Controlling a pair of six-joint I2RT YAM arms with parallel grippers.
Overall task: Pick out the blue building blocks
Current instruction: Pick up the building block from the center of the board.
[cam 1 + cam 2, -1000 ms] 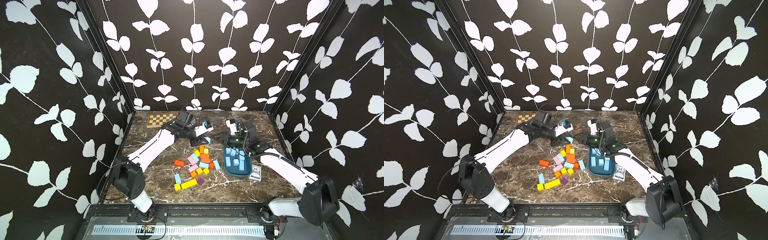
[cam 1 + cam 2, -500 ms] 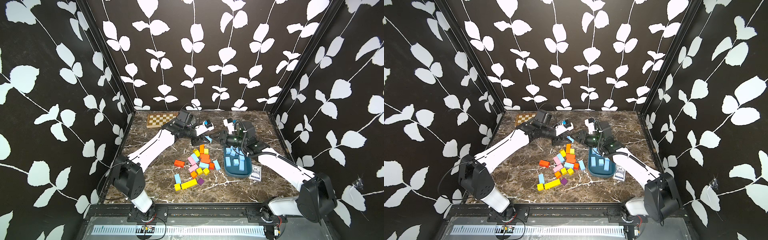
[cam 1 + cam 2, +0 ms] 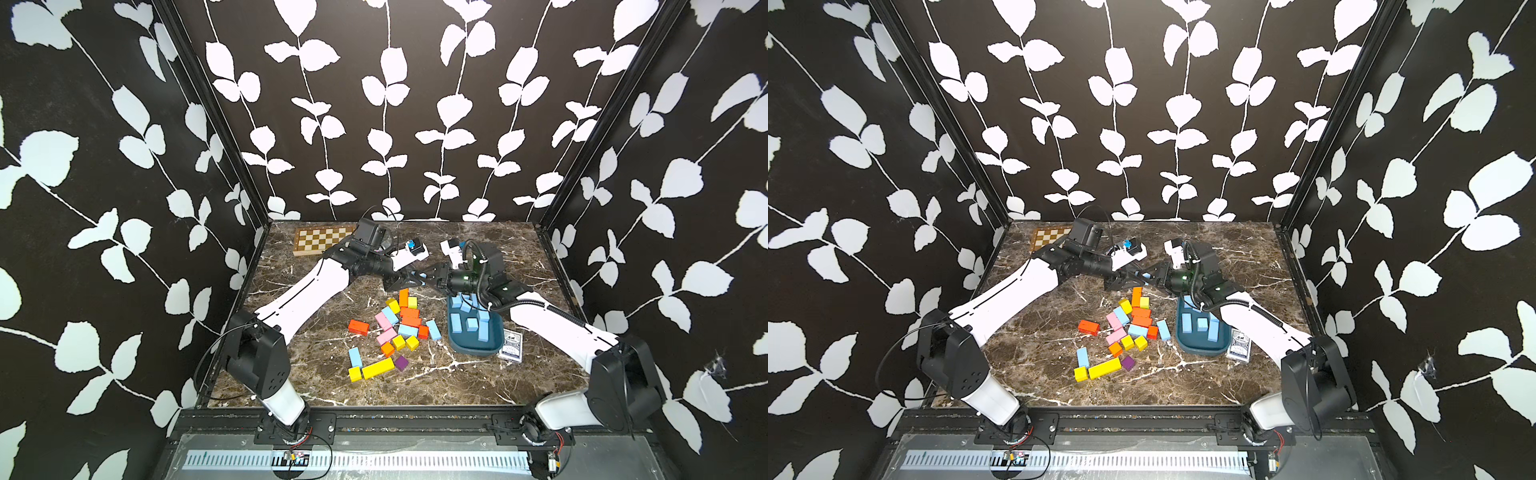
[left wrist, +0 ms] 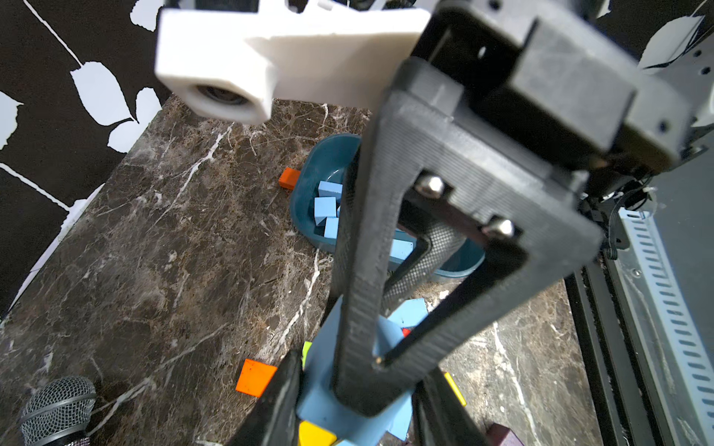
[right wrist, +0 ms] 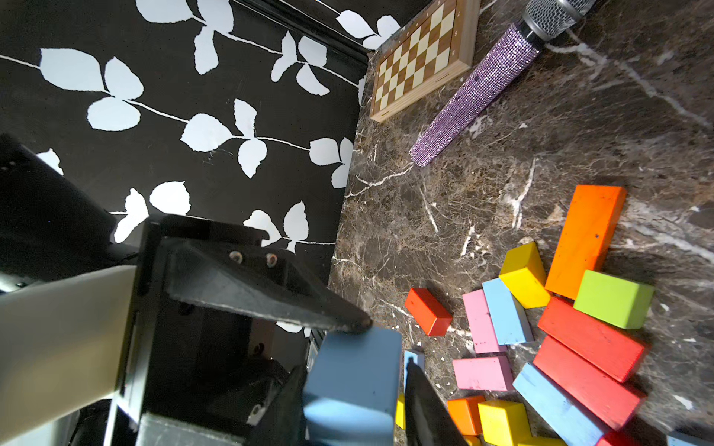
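Loose blue building blocks (image 3: 354,356) lie in a colourful pile (image 3: 409,312) on the marble table (image 3: 436,386), with more in the teal tray (image 3: 473,352) beside it. Past the pile's far edge, the left gripper (image 4: 359,386) and the right gripper (image 5: 355,386) both clamp one blue bar (image 5: 359,359).

Loose blocks (image 3: 409,322) left of tray (image 3: 473,352), card box (image 3: 510,344) right, chessboard (image 3: 320,239) behind.

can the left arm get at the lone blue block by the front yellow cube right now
Probably not yet: the left gripper is shut on another blue block, with the right gripper straddling it. The lone blue block lies uncovered, so the way looks free once that is handed off.
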